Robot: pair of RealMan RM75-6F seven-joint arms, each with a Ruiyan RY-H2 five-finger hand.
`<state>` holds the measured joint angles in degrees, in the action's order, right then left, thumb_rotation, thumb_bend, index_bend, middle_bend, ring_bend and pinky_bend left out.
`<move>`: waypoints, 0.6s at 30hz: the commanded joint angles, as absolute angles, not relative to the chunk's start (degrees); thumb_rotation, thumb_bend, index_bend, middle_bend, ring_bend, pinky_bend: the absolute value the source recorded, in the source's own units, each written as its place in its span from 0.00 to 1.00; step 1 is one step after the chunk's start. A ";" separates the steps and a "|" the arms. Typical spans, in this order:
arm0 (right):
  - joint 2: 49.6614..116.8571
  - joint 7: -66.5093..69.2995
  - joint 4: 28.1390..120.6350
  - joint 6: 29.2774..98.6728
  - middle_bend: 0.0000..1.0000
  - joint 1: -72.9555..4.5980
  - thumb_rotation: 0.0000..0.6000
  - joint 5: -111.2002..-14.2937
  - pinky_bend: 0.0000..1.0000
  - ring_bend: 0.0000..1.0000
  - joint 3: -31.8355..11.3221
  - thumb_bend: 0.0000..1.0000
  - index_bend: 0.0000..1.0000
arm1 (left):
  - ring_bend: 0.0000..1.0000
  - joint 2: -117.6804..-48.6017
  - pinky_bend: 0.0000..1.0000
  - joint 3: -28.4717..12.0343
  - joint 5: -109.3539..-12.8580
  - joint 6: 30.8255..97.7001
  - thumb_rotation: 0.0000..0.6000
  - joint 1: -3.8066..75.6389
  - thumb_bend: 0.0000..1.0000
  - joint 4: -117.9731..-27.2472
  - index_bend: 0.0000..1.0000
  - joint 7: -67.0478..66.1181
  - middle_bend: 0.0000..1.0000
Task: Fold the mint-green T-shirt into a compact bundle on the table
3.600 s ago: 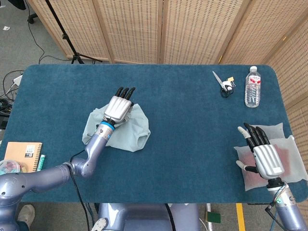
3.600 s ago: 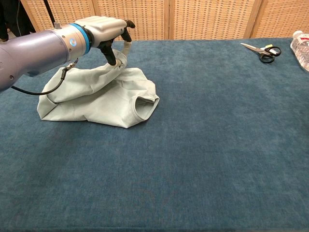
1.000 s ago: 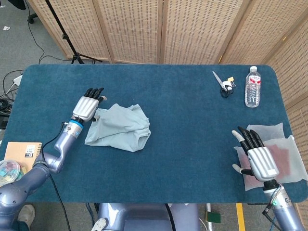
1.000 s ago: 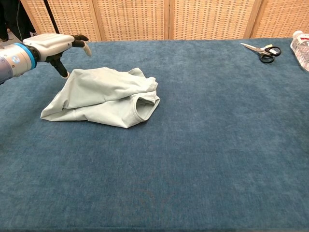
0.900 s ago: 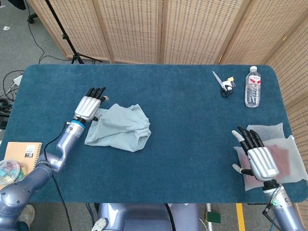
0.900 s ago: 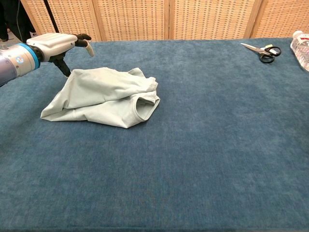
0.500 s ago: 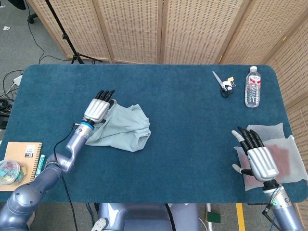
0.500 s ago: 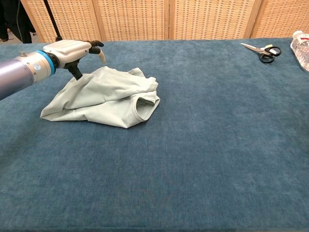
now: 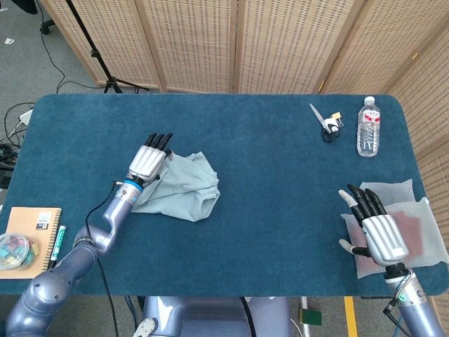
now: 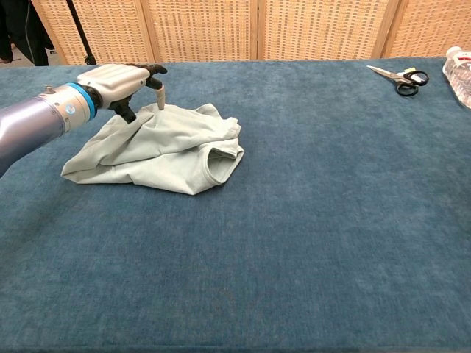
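Overhead, right hand (image 9: 382, 235) hovers over cloths (image 9: 414, 235) — unseen from chest.

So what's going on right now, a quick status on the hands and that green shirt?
Left hand over the T-shirt, fingers down on its rear edge. Right hand open, far side. Shirt loosely bundled. Nothing in the way.
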<state>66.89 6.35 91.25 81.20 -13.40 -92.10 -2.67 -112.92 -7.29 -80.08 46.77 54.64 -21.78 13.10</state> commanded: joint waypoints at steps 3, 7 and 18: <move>66.68 6.32 91.57 81.58 0.00 -13.26 1.00 -92.40 0.00 0.00 -2.64 0.00 0.00 | 0.00 -113.63 0.00 -7.33 -80.25 46.87 1.00 54.77 0.47 -20.79 0.50 12.86 0.00; 66.61 6.39 91.68 81.69 0.00 -13.22 1.00 -92.45 0.00 0.00 -2.65 0.00 0.00 | 0.00 -113.87 0.00 -7.38 -80.36 47.39 1.00 54.57 0.48 -20.28 0.61 13.16 0.00; 66.49 6.48 91.81 81.83 0.00 -13.16 1.00 -92.62 0.00 0.00 -2.61 0.00 0.00 | 0.00 -112.94 0.00 -5.70 -82.78 51.44 1.00 53.59 0.49 -20.37 0.68 13.70 0.00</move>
